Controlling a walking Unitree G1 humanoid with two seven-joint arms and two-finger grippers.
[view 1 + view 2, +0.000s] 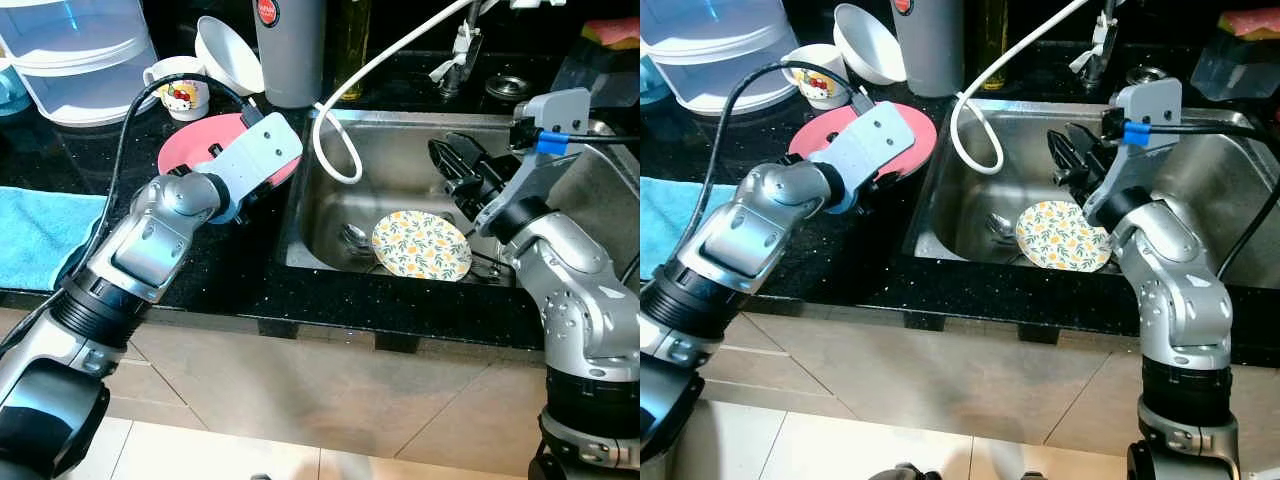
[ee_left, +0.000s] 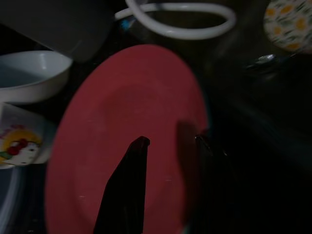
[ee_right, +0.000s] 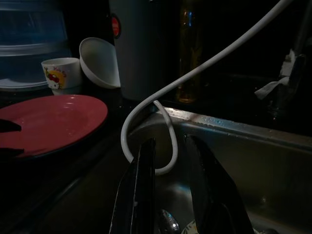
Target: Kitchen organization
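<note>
I see my left gripper [image 2: 168, 146], fingers parted, over the pink plate [image 1: 200, 145] beside the sink [image 1: 400, 130] — right gripper [image 3: 170, 146] narrowly open above the basin.

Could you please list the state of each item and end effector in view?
Red plate: flat on the counter, under the left end effector.
Floral plate: lying in the sink.
White bowl: tipped on its side.
Mug: upright.
Left end effector: open, over the red plate.
Right end effector: open, over the sink.
</note>
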